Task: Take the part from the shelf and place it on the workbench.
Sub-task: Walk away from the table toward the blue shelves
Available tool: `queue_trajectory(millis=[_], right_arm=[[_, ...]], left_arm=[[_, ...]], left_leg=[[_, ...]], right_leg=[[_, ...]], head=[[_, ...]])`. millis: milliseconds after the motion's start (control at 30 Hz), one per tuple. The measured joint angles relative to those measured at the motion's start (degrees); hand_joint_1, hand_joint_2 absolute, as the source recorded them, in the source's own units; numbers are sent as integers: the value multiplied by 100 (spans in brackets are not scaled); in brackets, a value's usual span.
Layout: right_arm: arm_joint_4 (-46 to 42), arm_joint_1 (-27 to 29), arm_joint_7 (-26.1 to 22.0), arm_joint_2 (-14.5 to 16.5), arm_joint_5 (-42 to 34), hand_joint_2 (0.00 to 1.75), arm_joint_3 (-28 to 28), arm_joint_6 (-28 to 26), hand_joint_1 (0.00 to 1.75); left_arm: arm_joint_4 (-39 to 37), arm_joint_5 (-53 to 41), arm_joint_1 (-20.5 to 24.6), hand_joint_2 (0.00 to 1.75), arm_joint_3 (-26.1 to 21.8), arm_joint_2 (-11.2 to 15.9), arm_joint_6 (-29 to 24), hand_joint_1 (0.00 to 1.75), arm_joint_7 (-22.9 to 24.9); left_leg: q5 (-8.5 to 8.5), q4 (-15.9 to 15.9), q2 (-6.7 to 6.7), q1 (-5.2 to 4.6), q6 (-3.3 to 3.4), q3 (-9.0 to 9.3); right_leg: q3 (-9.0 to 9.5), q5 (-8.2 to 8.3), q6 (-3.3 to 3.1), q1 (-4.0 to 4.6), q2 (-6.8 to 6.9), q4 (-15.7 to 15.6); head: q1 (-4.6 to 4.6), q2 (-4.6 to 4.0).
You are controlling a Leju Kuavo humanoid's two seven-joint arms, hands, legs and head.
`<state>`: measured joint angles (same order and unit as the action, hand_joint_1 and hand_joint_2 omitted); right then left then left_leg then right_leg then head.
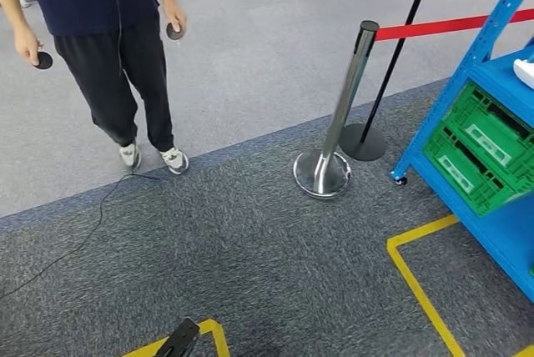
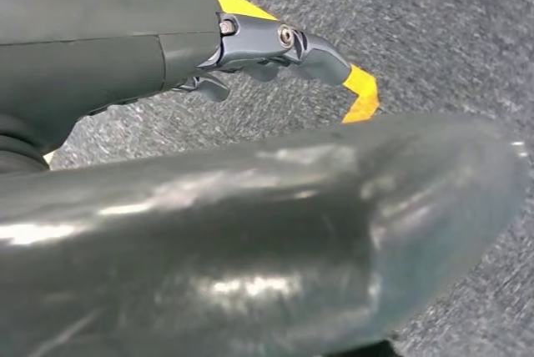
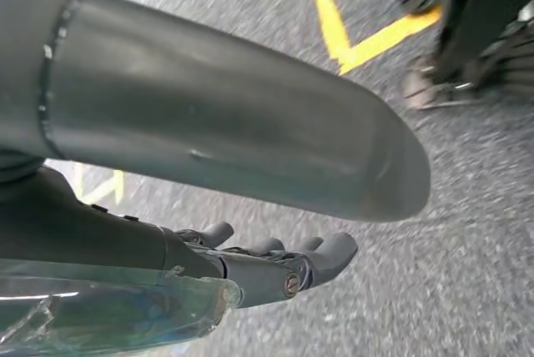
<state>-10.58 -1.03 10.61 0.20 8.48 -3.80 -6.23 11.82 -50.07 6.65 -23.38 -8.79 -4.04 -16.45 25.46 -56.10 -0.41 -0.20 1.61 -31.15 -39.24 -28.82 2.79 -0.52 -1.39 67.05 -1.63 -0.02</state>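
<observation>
Green slotted plastic crates (image 1: 485, 147) sat on the blue metal shelf (image 1: 497, 82) at three o'clock in the head view; their contents could not be told. A white part (image 1: 525, 72) lay on the tier above. A chrome stanchion (image 1: 334, 115) with red belt (image 1: 450, 26) stood at one o'clock, a person (image 1: 107, 48) at eleven. The left hand (image 2: 277, 44) and right hand (image 3: 277, 261) hung over grey carpet (image 1: 252, 248), fingers apart, holding nothing.

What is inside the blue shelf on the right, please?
The blue shelf holds green crates on a lower level and a white object above, cut off by the frame. The crates' contents cannot be seen.
</observation>
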Motion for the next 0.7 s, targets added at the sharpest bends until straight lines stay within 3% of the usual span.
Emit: queue_trajectory(millis=[67,100,133,200,267,300,367,433,500,567,600,633,700], right_arm=[[0,-13,-6,16,-17,0,-46,24,0],[0,-6,0,19,-11,0,-62,37,0],[0,3,13,22,0,0,-73,51,0],[0,7,54,33,15,0,-89,74,0],[0,-18,104,73,2,0,-117,95,0],[0,-29,125,91,-6,0,-134,107,0],[1,-34,148,109,-9,0,-166,124,0],[1,-38,140,115,-3,0,-182,123,0],[0,-62,120,123,0,0,-201,109,0],[1,-76,107,144,0,0,-234,92,0],[1,-71,113,156,-1,0,-254,88,0],[2,-61,139,172,0,0,-271,85,0],[2,-44,293,208,22,0,-296,86,0]], left_arm=[[0,16,-36,0,-5,16,-41,0,-5],[0,20,-48,0,-9,22,-72,0,-1],[0,21,-54,0,-13,26,-111,0,11],[0,21,-57,0,-19,30,-215,0,70],[0,21,-53,0,-24,51,-322,0,158],[0,20,-50,0,-26,64,-367,0,209],[0,20,-38,0,-28,85,-439,0,311],[0,50,-29,0,-39,100,-503,0,398],[0,187,-39,0,-92,112,-540,0,432],[0,367,-84,0,-208,118,-544,0,374],[0,420,-115,0,-268,121,-545,0,324],[0,442,-145,0,-311,127,-548,0,268],[0,437,-194,0,-356,159,-569,0,152]], left_leg=[[7,-3,131,-7,14,-1],[12,-5,189,-7,13,-1],[18,-7,240,-4,6,5],[43,-18,335,-2,-33,31],[79,-50,410,-33,-95,52],[87,-61,442,-52,-124,58],[90,-60,498,-53,-167,66],[207,-192,386,-26,-224,18],[532,-758,183,-5,-274,-241],[830,-1511,108,1,-284,-625],[849,-1704,99,1,-279,-738],[747,-1673,89,1,-267,-744],[341,-1057,-8,6,-229,-473]], right_leg=[[-294,-299,36,-6,85,682],[-325,-308,50,-9,99,789],[-234,-208,61,-13,121,656],[197,114,84,-21,268,-100],[537,279,39,-22,404,-682],[584,282,-4,-16,421,-768],[573,301,-111,-8,310,-766],[562,324,-190,-14,220,-777],[545,345,-251,-22,120,-784],[520,356,-278,-17,-3,-784],[514,359,-282,-15,-68,-784],[513,363,-279,-14,-134,-783],[515,376,-260,-19,-259,-783]], head=[[-3,0],[-4,0],[-5,0],[-5,0],[0,0],[8,0],[25,0],[31,0],[41,0],[43,0],[43,0],[42,0],[43,0]])
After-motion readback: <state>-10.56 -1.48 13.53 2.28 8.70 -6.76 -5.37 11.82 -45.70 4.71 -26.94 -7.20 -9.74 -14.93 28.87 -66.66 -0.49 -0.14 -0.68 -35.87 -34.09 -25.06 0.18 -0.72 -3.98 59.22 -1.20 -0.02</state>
